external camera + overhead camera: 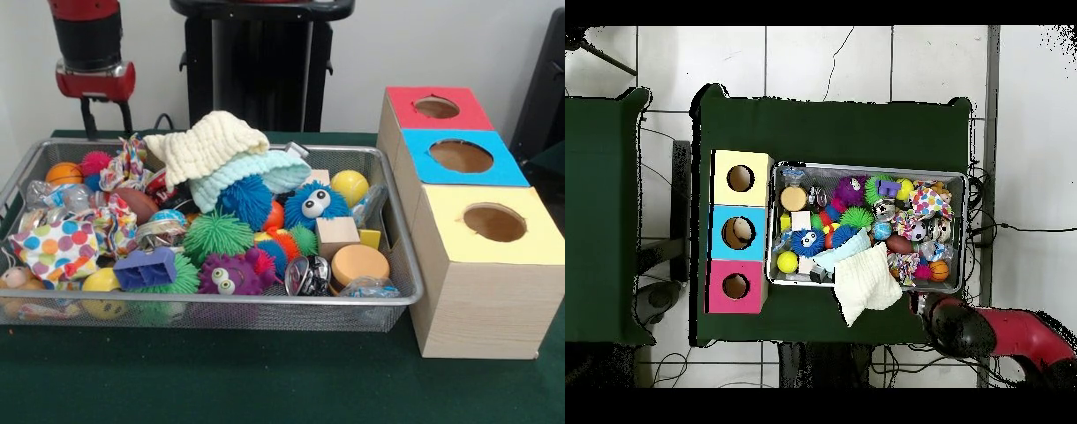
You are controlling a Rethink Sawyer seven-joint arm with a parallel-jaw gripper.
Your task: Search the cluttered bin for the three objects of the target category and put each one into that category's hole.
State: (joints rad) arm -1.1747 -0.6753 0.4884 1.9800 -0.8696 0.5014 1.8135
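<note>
The gripper [106,119] hangs above the far rim of the wire bin [221,305], at the corner by the small orange ball [64,172], with nothing held; its two dark fingers [86,117] show below the red collar, but whether they stand apart or closed I cannot tell. As far as the pictures show, the task looks barely begun: the bin is still heaped full, and nothing can be seen through the holes of the red box [436,108], the blue box [461,156] or the yellow box [494,223], though their insides are dark and may hide something. Which category is wanted the pictures do not say, so all three finds seem still to be made. Just below and beside the gripper lie a pink spiky ball [95,162] and a patterned cloth [132,163]; next to it along the far rim a cream knitted cloth [207,141] lies over a pale blue one [252,172] and covers much of the far middle, likely hiding things underneath. Farther off sit the blue spiky toy with eyes [313,205], a wooden block [336,235], a yellow ball [350,186] and a green spiky ball [217,235]. The boxes stand in a row outside the bin at the end away from the gripper, so any carry crosses the whole heap
</note>
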